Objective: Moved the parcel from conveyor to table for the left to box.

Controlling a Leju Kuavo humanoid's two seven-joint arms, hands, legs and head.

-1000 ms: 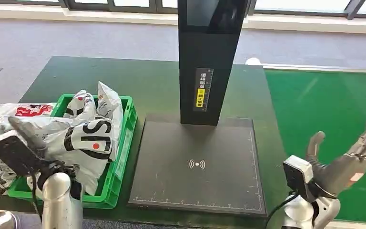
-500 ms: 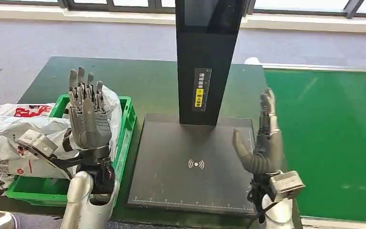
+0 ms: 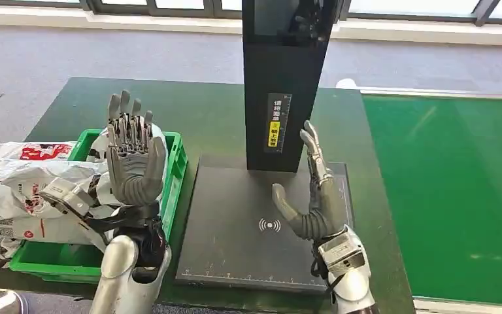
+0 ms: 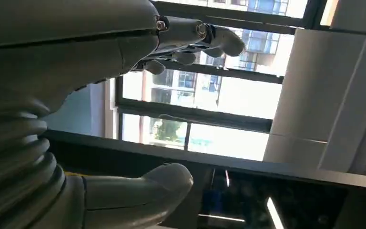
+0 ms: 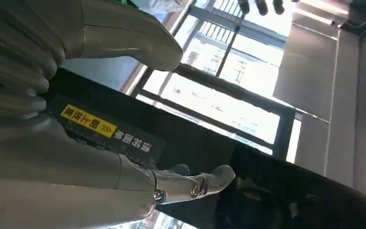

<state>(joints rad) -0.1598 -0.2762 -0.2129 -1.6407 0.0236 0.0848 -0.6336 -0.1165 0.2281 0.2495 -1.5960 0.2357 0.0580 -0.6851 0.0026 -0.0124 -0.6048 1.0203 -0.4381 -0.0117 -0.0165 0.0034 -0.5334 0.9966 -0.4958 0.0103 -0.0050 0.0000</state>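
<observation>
Both hands are raised with fingers straight and apart, holding nothing: the left hand (image 3: pixel 131 160) above the green crate (image 3: pixel 170 196), the right hand (image 3: pixel 314 196) over the black scanner plate (image 3: pixel 235 248). White parcels (image 3: pixel 33 190) lie heaped in the crate and spill over its left side onto the dark table (image 3: pixel 196 118)

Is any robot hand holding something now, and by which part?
Nothing is held. The left robot hand and the right robot hand are both raised, fingers apart, above the table.
</observation>
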